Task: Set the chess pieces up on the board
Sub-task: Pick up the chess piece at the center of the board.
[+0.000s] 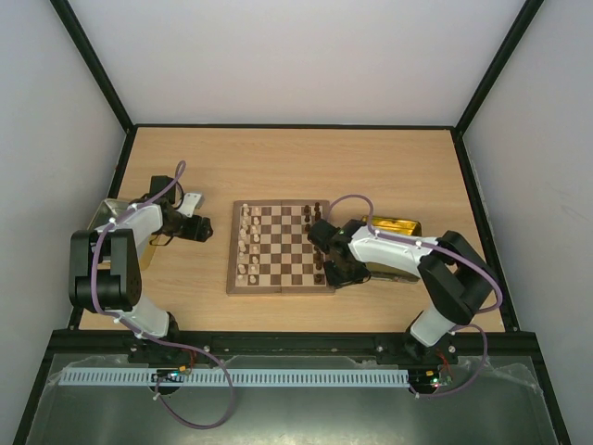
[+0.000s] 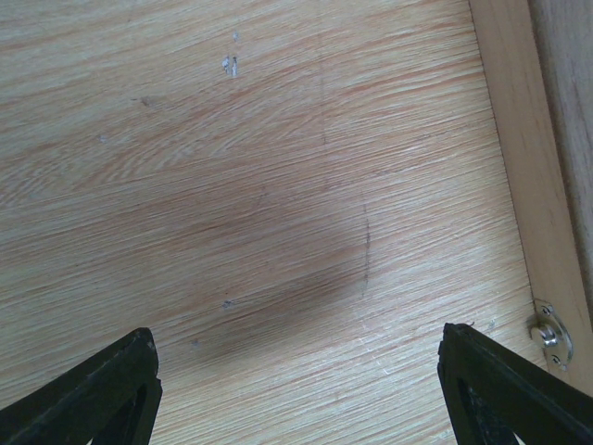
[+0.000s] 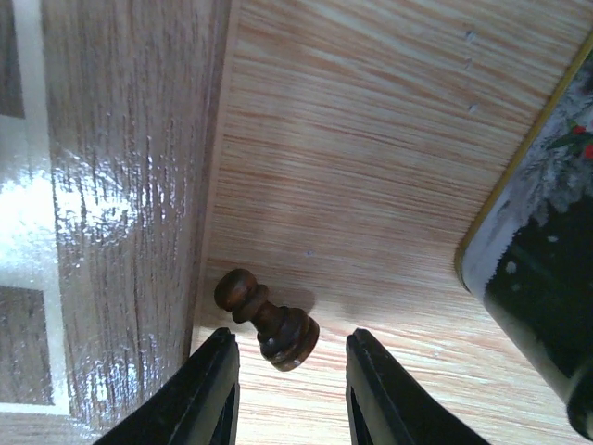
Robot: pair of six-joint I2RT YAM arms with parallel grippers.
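While low, right hand (image 3: 290, 345) astride a toppled dark pawn (image 3: 266, 317)

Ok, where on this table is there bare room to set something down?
Bare: the wide table strip beyond the board's far edge, the narrower strip at its near edge, and the board's middle squares. Crowded: right of the board, where the right gripper, a dark pawn and the tin sit close.
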